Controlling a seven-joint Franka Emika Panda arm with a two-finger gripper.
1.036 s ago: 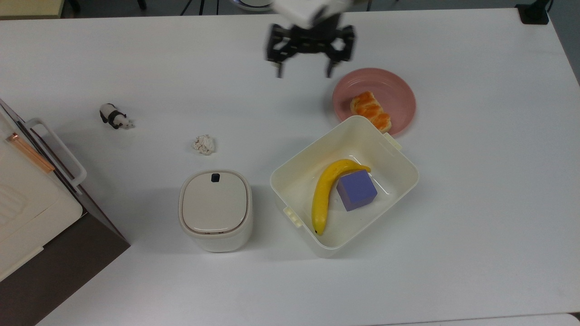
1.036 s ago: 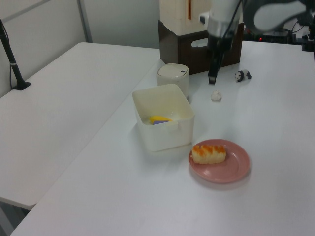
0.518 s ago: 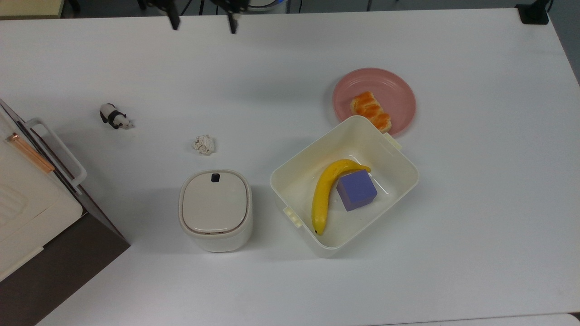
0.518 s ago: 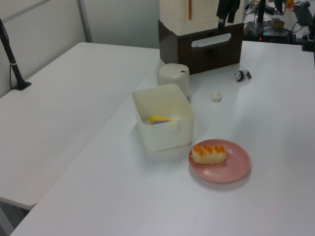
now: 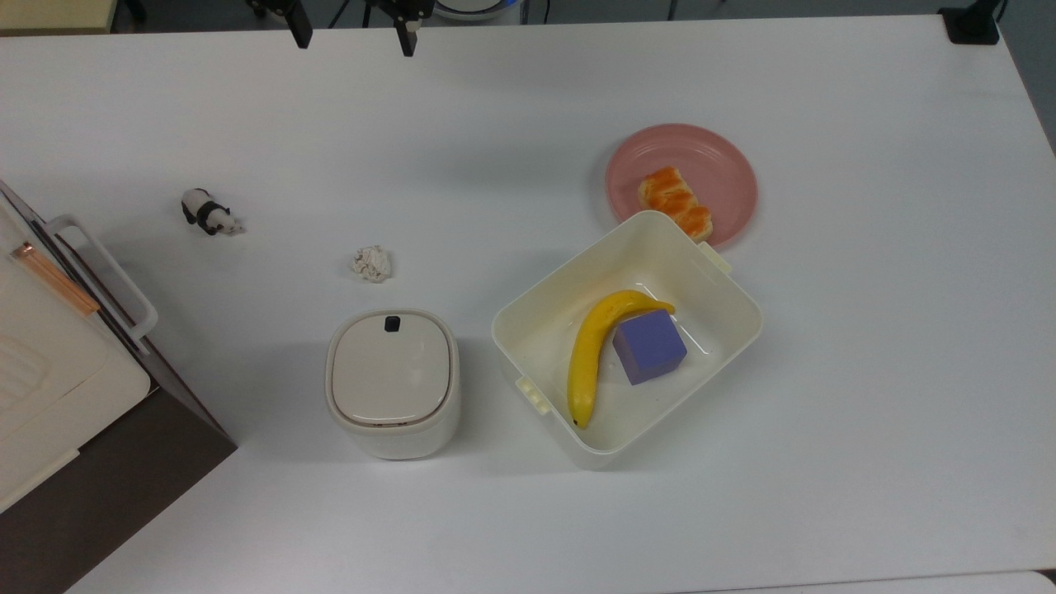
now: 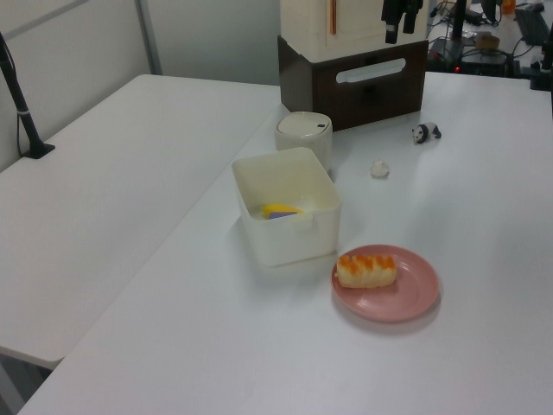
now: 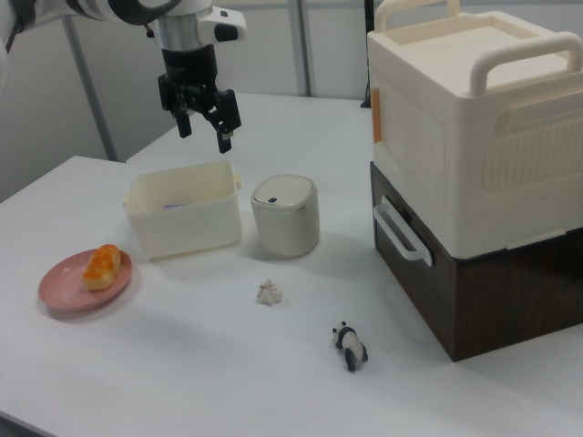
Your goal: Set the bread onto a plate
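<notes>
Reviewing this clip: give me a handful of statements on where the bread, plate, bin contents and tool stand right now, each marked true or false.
1. The bread lies on the plate. True.
2. The tool is shut on the bread. False: it is open, empty and raised well away from the plate.
3. The bin holds a banana and a purple cube. True.
4. The paper ball sits on the plate. False: it lies on the bare table, in the top view left of the bin.
5. The panda is inside the bin. False: it stands on the table near the brown and cream box.
</notes>
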